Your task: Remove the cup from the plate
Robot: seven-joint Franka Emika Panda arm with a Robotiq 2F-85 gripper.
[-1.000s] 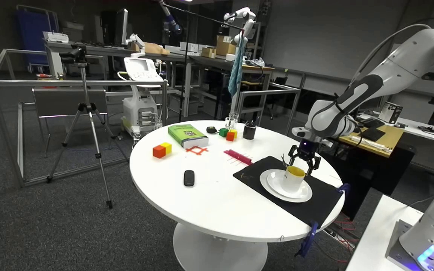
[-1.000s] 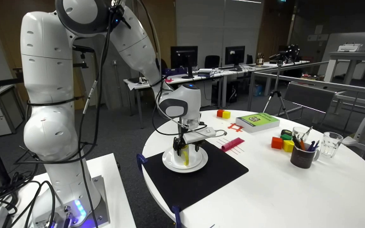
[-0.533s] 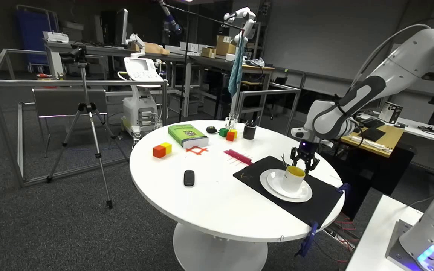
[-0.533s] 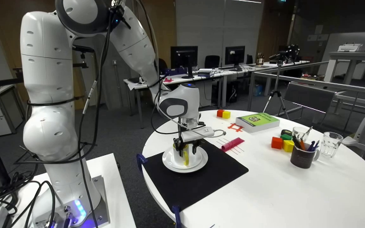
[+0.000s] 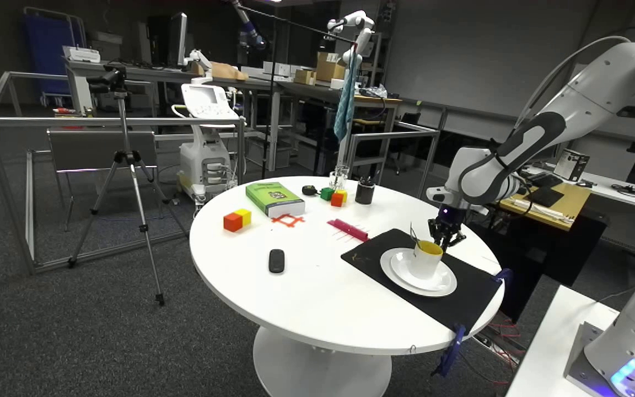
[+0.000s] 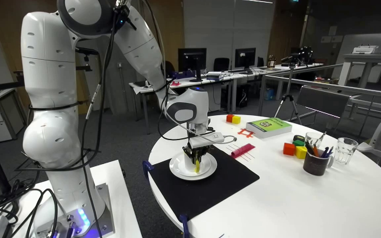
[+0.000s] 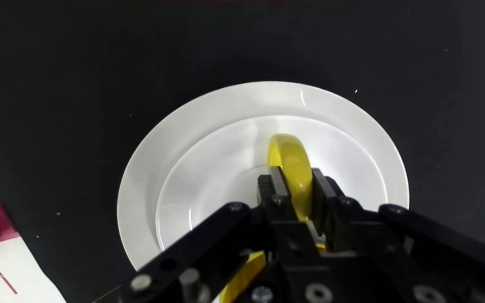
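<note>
The white cup (image 5: 425, 266), yellow inside, stands upright on the white plate (image 5: 396, 274), which looks like a smaller dish on a larger one. In the wrist view its yellow handle (image 7: 294, 158) rises between my gripper's (image 7: 296, 183) two fingers, which press against both sides of it. Below, the cup's body is mostly hidden behind the gripper. Another exterior view has my gripper (image 6: 197, 158) over the handle side of the cup (image 6: 189, 163), and the plate (image 6: 207, 172) beneath. A thin metal utensil (image 5: 414, 234) leans in the cup.
A black mat (image 6: 190, 198) lies under the plate, with blue clamps (image 6: 184, 224) at the table edge. Elsewhere on the round table are a magenta holder (image 6: 242, 150), a green book (image 6: 269, 127), coloured blocks (image 6: 289, 149), a dark mug of pens (image 6: 316, 163) and glasses (image 6: 346, 150).
My gripper's jaws have come together from wide apart onto the cup's handle. The cup has shifted and turned slightly on the plate, and the utensil in it with it.
</note>
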